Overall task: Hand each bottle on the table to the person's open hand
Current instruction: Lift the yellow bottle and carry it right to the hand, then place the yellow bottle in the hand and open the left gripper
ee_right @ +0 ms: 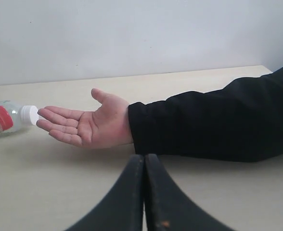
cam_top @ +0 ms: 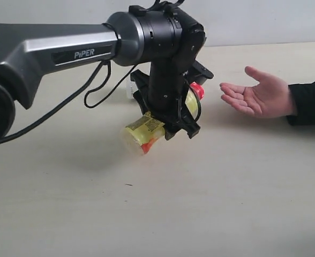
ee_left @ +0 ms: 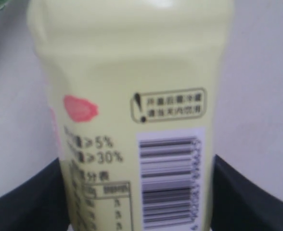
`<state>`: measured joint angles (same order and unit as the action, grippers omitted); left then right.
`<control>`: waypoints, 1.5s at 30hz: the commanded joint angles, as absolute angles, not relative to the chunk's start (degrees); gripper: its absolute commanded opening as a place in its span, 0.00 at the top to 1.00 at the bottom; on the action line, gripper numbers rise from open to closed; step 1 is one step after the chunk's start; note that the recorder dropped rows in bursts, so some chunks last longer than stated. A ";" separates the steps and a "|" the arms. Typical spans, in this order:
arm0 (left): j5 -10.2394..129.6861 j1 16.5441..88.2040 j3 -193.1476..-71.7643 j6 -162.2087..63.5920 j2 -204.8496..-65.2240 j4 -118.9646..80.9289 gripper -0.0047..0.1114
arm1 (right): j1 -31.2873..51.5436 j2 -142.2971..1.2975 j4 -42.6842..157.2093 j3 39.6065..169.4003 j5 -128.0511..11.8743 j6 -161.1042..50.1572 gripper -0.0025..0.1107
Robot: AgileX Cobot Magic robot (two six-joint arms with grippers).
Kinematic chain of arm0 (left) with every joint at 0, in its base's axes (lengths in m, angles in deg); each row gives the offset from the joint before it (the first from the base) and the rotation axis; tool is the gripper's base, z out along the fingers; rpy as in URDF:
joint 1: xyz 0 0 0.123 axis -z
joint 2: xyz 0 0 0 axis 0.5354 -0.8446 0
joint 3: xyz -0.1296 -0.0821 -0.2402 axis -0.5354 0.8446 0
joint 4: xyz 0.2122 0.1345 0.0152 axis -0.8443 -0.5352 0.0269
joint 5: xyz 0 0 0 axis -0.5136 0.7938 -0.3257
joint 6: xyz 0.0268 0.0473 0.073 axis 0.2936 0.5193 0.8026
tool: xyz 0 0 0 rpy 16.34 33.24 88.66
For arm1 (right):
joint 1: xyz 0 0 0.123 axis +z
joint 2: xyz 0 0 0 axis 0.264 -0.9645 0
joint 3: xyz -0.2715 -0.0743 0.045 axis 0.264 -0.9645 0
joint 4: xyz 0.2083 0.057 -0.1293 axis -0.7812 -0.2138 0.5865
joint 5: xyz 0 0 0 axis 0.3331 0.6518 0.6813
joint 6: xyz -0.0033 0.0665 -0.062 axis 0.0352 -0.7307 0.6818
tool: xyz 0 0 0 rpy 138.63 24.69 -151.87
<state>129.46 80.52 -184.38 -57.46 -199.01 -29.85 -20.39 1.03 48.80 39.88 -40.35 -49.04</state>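
Above table (cam_top: 227, 203), left gripper (cam_top: 174, 116) clamps yellow-labelled bottle (cam_top: 143, 131).

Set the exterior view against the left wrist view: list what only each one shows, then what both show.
Only the exterior view shows the person's open palm, the black sleeve and the red cap at the end nearer that palm. Only the left wrist view shows the barcode and the label's small print. Both show the yellow-labelled bottle clamped in the robot's left hand.
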 commanded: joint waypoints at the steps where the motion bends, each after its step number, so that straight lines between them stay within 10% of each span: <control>1: 129.69 80.88 -184.27 -59.50 -195.34 -26.28 0.96 | -20.71 1.30 48.67 39.61 -40.55 -48.75 0.98; 22: 128.99 88.47 -191.02 -81.39 -189.81 -23.36 0.96 | -20.71 1.30 48.67 39.61 -40.71 -48.75 0.98; 31: 97.22 87.36 -193.01 -82.73 -192.98 -0.27 0.96 | -20.71 1.30 48.67 39.61 -40.71 -48.75 0.98; 45: 89.52 80.60 -193.01 -73.32 -203.08 19.31 0.93 | -20.71 1.30 48.67 39.61 -40.71 -48.75 0.98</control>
<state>91.69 80.94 -192.74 -77.64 -202.13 14.11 -20.39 1.03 48.80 39.88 -40.35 -49.04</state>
